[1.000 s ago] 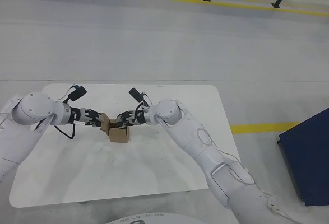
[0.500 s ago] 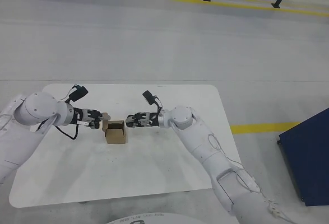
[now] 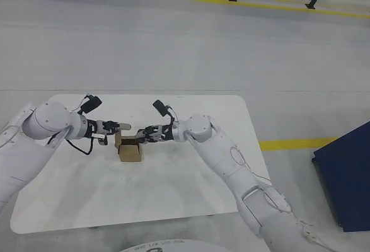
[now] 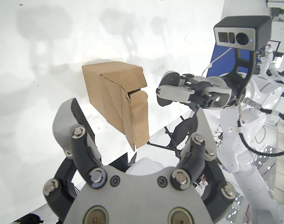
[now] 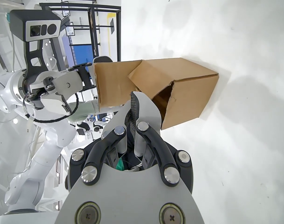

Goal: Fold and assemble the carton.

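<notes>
top view: my left gripper (image 3: pixel 116 130) gapes wide, holding nothing, just beside the brown carton (image 3: pixel 130 151), which sits on the white table (image 3: pixel 172 189) with one flap raised. on its other side my right gripper (image 3: pixel 142 135) is pinched closed, empty, tips near the open end.

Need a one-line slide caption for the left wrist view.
Open left hand short of the brown carton on the white table; shut right hand beside its loose flap.
</notes>
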`<state>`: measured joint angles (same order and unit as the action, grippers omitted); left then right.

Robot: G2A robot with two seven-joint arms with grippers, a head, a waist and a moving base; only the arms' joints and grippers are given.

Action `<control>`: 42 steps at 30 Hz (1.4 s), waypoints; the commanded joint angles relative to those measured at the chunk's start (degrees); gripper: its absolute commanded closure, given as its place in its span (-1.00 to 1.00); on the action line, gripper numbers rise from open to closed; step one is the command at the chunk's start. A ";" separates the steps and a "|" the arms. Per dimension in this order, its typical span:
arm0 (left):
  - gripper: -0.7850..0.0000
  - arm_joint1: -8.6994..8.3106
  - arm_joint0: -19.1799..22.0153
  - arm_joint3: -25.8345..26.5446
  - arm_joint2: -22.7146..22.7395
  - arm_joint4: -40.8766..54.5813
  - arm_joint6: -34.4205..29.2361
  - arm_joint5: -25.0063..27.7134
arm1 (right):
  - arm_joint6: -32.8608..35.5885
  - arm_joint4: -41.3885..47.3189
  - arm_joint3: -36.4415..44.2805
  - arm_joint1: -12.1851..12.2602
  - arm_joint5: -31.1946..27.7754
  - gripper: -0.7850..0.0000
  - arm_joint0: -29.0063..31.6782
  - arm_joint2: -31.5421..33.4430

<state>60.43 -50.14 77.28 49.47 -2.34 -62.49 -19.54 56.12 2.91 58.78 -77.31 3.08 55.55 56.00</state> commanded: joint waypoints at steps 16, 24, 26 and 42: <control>-1.00 0.84 -0.82 -4.85 2.53 14.52 -2.66 6.18 | -1.15 -2.00 -9.64 -3.58 4.92 1.00 -7.27 -8.95; -1.00 3.85 3.28 -9.44 -4.34 12.99 1.79 4.26 | -1.95 -2.39 -10.01 -3.90 5.07 1.00 -7.29 -9.57; -1.00 4.32 3.85 -10.51 -5.09 13.21 2.11 4.58 | -2.03 -2.35 -10.10 -3.89 4.88 1.00 -7.21 -9.50; -1.00 2.62 0.98 -10.29 -2.56 4.90 4.66 2.05 | -2.42 -2.55 -9.63 -3.60 3.99 1.00 -6.51 -8.73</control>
<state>63.63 -48.08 66.29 46.49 4.75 -57.58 -15.90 53.77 0.38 49.08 -80.95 7.19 48.97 47.17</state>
